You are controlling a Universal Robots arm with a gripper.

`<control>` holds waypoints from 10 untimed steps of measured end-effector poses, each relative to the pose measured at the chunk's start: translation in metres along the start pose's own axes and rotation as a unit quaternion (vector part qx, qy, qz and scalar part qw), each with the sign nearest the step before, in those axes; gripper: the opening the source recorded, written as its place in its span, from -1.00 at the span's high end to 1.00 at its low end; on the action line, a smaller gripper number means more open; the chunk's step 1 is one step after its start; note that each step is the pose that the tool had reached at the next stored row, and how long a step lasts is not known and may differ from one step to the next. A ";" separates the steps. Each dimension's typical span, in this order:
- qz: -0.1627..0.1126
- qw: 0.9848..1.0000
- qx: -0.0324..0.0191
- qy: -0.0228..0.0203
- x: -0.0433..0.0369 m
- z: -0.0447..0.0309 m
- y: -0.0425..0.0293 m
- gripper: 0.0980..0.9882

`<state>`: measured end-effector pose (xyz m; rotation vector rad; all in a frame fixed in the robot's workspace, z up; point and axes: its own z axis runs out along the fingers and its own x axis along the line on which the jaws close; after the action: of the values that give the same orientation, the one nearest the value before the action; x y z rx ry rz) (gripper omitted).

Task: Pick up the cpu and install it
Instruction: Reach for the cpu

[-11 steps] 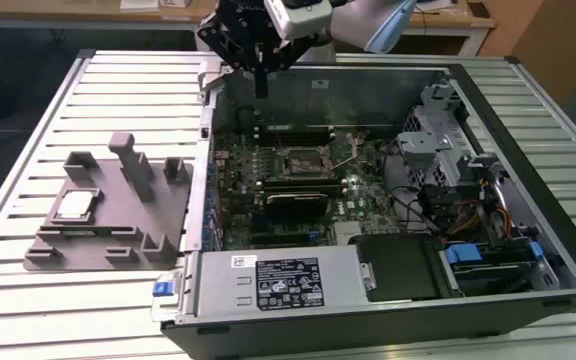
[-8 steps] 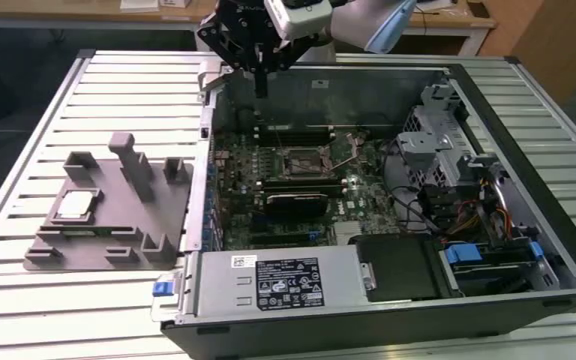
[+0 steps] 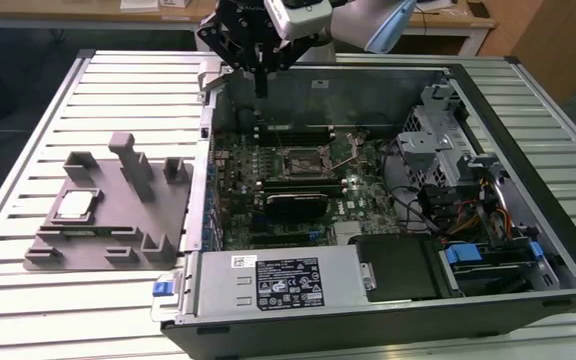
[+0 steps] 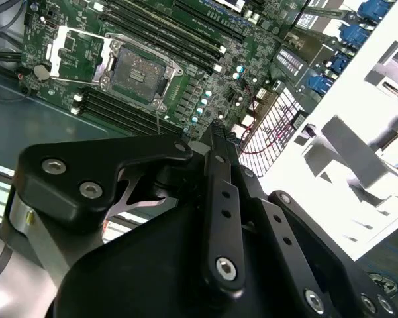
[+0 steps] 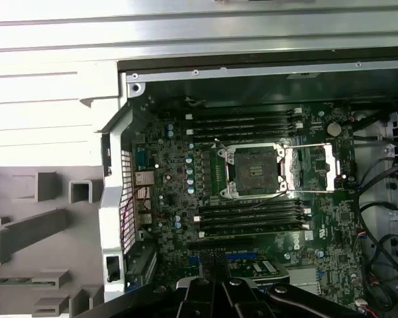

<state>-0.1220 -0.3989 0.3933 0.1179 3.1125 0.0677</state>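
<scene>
So right now the gripper (image 3: 260, 93) hangs above the far wall of the open computer case (image 3: 368, 101). Its fingers point straight down and, as far as I can see, are pressed together with nothing between them. The cpu (image 3: 78, 204) isn't picked up yet. It's lying flat in its pocket on the grey fixture (image 3: 108, 241), out on the slatted table (image 3: 28, 300) at the exterior view's left, well apart from the gripper. The socket (image 5: 255, 171) on the motherboard (image 5: 179, 199) looks empty, and its metal load plate (image 5: 311, 165) is flipped open beside it, so that end seems ready.

My take on doing the pick well:

- The fingers need to be apart before they get down to the chip, and they should close on two opposite edges of the pale rim, not on the shiny top.
- Come down square and centred, because a tilted grab will probably make seating it in the socket a pain.
- Watch the tall post (image 3: 133, 169) and the smaller blocks standing near the pocket on the side toward the case. Those look like the easy things to clip.
- Gentle squeeze, straight lift, keep it level.

I can't tell the chip's notch orientation from here, so I'd check that too.
</scene>
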 end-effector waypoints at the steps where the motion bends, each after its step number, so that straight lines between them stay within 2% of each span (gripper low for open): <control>1: 0.000 1.000 0.000 0.000 0.0004 0.0000 0.0000 0.98; 10: 0.000 1.000 0.000 0.000 0.0118 -0.0003 -0.0009 0.98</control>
<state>-0.1339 -0.3989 0.3933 0.1180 3.1123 0.0677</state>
